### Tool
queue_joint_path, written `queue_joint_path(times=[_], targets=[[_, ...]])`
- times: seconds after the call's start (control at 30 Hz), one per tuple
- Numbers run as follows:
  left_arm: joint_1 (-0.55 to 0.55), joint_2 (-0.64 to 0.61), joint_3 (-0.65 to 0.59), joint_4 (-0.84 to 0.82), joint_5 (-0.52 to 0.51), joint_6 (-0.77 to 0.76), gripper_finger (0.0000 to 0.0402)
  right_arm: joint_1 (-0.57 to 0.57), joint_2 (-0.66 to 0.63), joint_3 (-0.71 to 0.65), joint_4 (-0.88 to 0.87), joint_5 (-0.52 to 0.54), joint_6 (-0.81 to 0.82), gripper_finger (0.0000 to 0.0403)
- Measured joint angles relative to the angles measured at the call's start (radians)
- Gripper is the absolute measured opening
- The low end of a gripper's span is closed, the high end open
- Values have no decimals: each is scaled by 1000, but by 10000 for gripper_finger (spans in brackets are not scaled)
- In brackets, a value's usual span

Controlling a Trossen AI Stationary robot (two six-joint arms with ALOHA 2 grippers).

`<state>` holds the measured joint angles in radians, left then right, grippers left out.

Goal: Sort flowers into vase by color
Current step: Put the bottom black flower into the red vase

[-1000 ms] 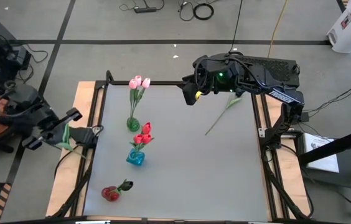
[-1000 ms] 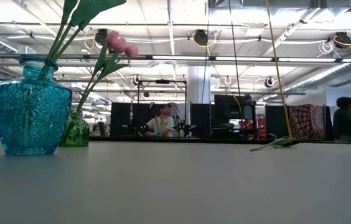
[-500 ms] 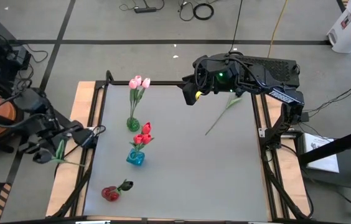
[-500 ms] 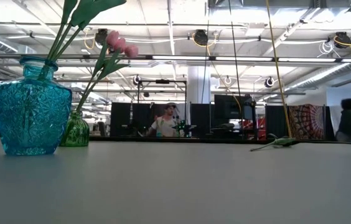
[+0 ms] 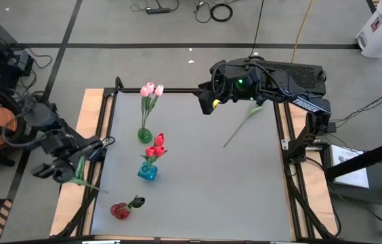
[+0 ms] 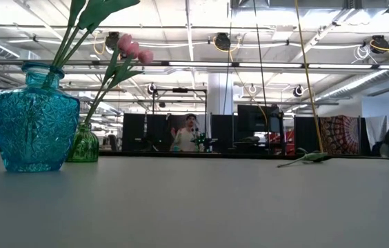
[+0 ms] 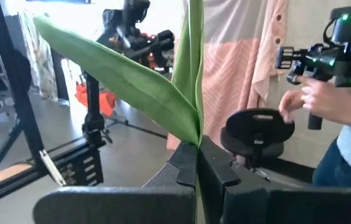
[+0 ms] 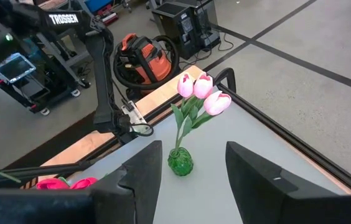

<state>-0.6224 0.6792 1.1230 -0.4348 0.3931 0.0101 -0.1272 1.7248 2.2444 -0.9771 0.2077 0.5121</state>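
Three vases down the left half of the table [image 5: 198, 196]: green vase [image 5: 145, 135] with pink tulips farthest back, blue vase [image 5: 147, 172] with red tulips in the middle, red vase [image 5: 118, 211] nearest the front edge with a dark-bloomed stem.

Two arms, well apart. Left gripper [image 5: 69, 165] out over the wooden rim at the table's left side, about level with the blue vase, clamped tight on the held flower [image 7: 191, 74]. Thin stem and several long leaves pinched between the dark fingers, seen close in the left wrist view. Bud outside every view, so colour impossible to tell. Stem's long axis across the jaws, a thin tail trailing inward and slightly forward in the high view.

From that gripper, all three vases inward across the mat, blue and red nearest, green farther back. Probably a reach inward and a turn of the stem to upright, tail end down over a narrow vase mouth. Little room between the blue vase and its neighbours; risk of brushing the standing tulips.

Right gripper [image 5: 208, 103] waiting part open at the back edge, facing the green vase. Loose flower [image 5: 244, 124] flat on the mat, diagonal, just beside the right arm and far from the left.
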Motion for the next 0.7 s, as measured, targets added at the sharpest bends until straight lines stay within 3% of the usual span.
queue_joint_path(times=[0.27,0.7], targets=[[-10,-12,-198,120,-15,-37,1,0,0,0,0,0,0,169],[-71,-40,-400,297,-70,-85,1,0,0,0,0,0,0,169]])
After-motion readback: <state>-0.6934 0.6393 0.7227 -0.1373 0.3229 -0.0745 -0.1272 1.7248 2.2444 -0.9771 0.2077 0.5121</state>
